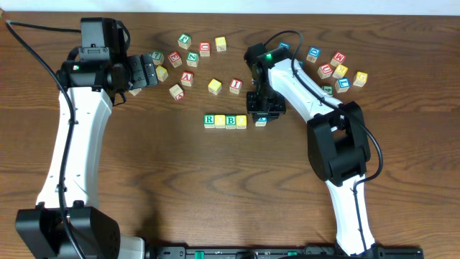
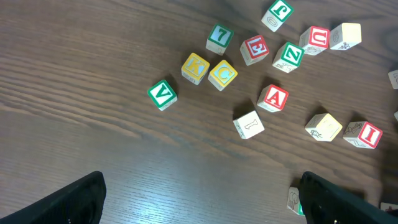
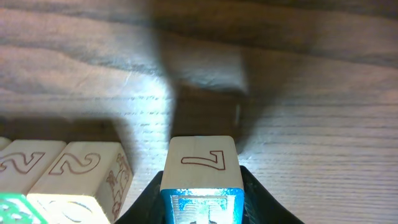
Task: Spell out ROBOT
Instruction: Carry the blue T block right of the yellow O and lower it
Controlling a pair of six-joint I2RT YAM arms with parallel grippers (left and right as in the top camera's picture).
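The right gripper (image 1: 261,114) has its black fingers clamped on 2 sides of a blue-faced cube (image 3: 200,180), a small square-edged wooden block whose pale side face carries a thin outlined figure. It stands at the right end of the row in the middle of the table (image 1: 144,187): green R cube (image 1: 209,121), yellow cube (image 1: 220,121), green B cube (image 1: 231,121) and 2nd yellow cube (image 1: 241,121). Those 4 sit side against side. The held cube is just beside the last, with a sliver of wood grain between them. Whether it rests on the wood I cannot tell.

The tabletop is dark brown with a sheen, its grain streaked lengthwise. The left gripper (image 2: 199,208) hangs with its jaws spread wide and nothing between them, over the loose cubes at the far left, the red A cube (image 2: 272,98) among them. In front of the row the wood lies open to the near edge, between the 2 white arms.
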